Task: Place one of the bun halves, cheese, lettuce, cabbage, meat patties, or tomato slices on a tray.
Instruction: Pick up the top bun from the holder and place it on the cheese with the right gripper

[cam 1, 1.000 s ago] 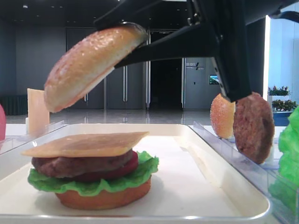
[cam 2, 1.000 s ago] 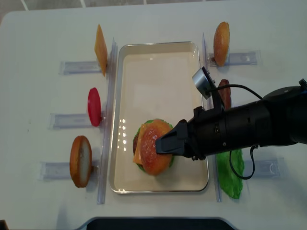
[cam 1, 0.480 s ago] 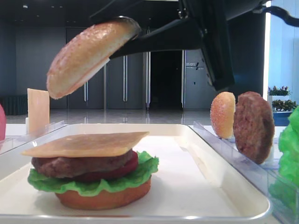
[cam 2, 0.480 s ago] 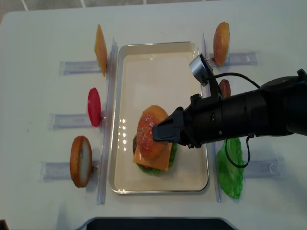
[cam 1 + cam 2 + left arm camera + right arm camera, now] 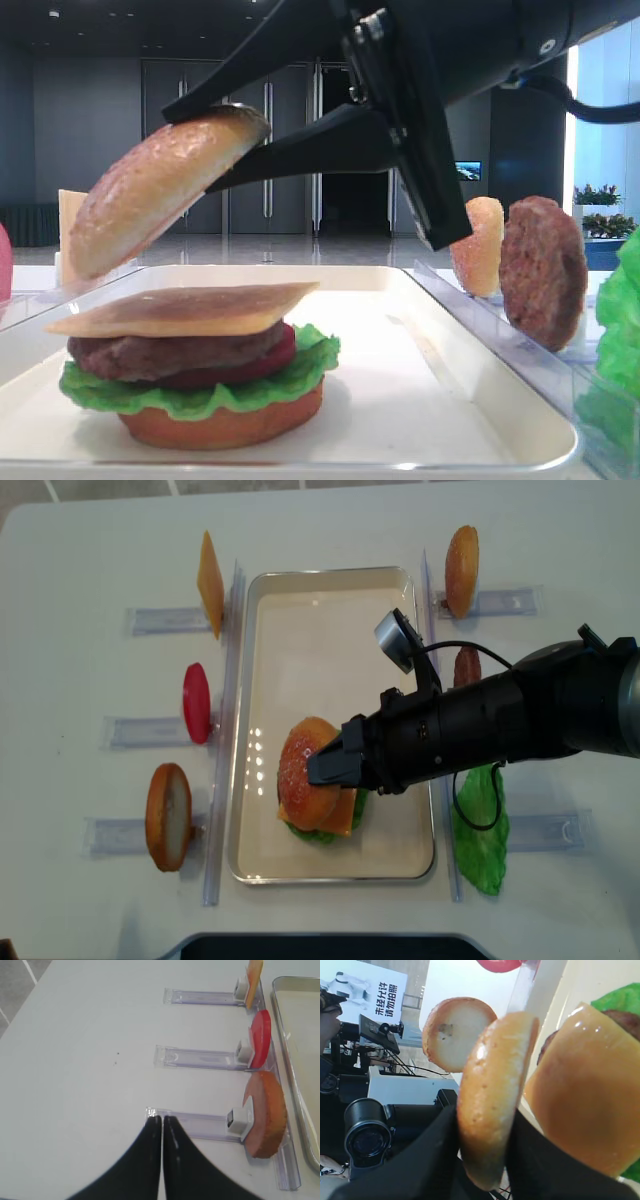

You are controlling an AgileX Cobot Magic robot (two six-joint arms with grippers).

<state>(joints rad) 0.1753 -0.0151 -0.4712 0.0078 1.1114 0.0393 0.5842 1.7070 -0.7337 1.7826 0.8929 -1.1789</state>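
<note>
My right gripper (image 5: pixel 325 770) is shut on the seeded domed bun top (image 5: pixel 303 770), a finger on each face (image 5: pixel 487 1147). The bun (image 5: pixel 160 190) hangs tilted just above a stack on the cream tray (image 5: pixel 330 630). From the top, the stack holds cheese (image 5: pixel 185 308), a meat patty (image 5: pixel 165 355), a tomato slice (image 5: pixel 275 358), lettuce (image 5: pixel 200 398) and a bun base (image 5: pixel 220 428). My left gripper (image 5: pixel 161 1119) is shut and empty over the table, beside the end of a clear rack.
Clear racks flank the tray. The left ones hold a cheese slice (image 5: pixel 210 580), a tomato slice (image 5: pixel 197 702) and a bun half (image 5: pixel 168 815). On the right are an orange bun (image 5: pixel 461 557), a patty (image 5: pixel 467 665) and a lettuce leaf (image 5: pixel 480 830).
The right gripper has carried the bun top lower and to the left, closer to the cheese on the stack. The left gripper has not moved.
</note>
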